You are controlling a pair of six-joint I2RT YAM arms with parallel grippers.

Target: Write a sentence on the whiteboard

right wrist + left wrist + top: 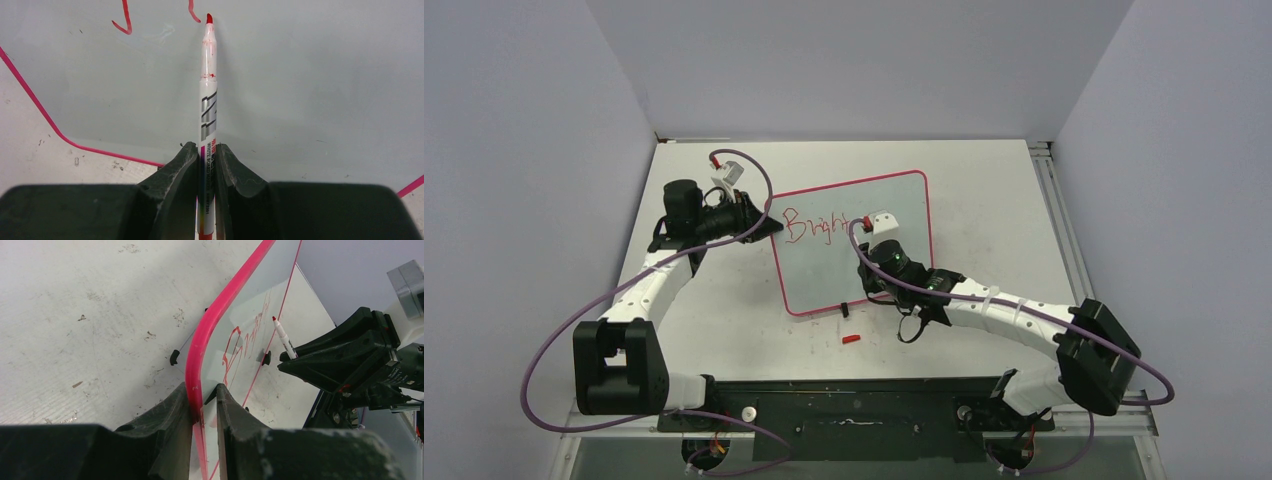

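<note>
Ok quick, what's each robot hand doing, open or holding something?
Left gripper: closed on the edge of the pink-framed glossy white whiteboard.
Right gripper: closed on the thin white red-tipped marker.

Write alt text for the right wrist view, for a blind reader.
The right gripper is shut on a white marker whose red tip points up across the whiteboard, just beside a red stroke of the sentence. The board's pink frame cuts across the lower left corner, with the table beyond it.
</note>
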